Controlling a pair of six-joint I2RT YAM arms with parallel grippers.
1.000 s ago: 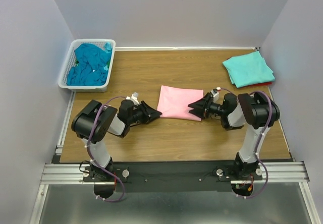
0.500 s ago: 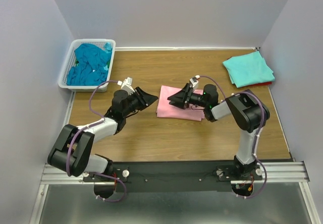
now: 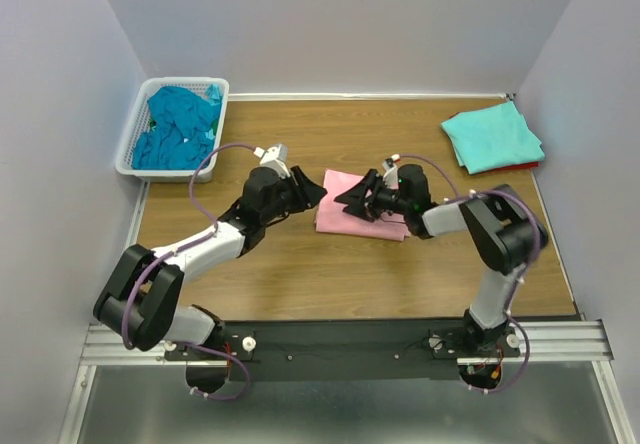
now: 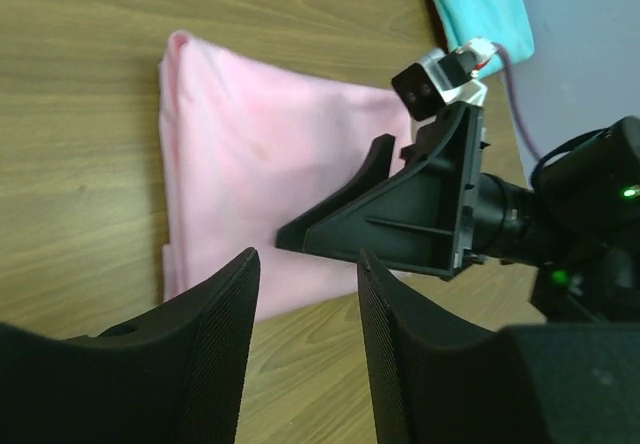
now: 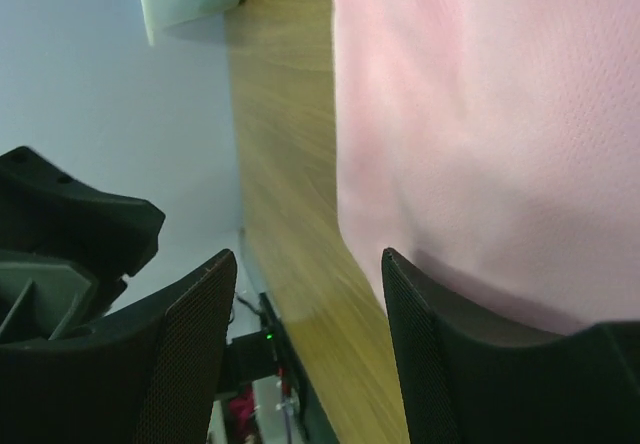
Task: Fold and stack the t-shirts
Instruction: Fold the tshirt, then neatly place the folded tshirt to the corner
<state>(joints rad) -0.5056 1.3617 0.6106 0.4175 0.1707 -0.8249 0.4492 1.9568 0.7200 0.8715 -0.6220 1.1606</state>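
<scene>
The pink t-shirt [image 3: 345, 226] lies folded in the middle of the bench [image 3: 420, 264]. Its long side runs about 9 to 3 o'clock. The left hand [image 3: 315, 192] is spread and empty, just at the shirt's 9 o'clock edge. The right hand [image 3: 346, 200] is spread too. It is low over the shirt, so it is nearer. The aqua t-shirt [image 3: 492, 136] sits at 2 o'clock, probably where the pink one goes.
</scene>
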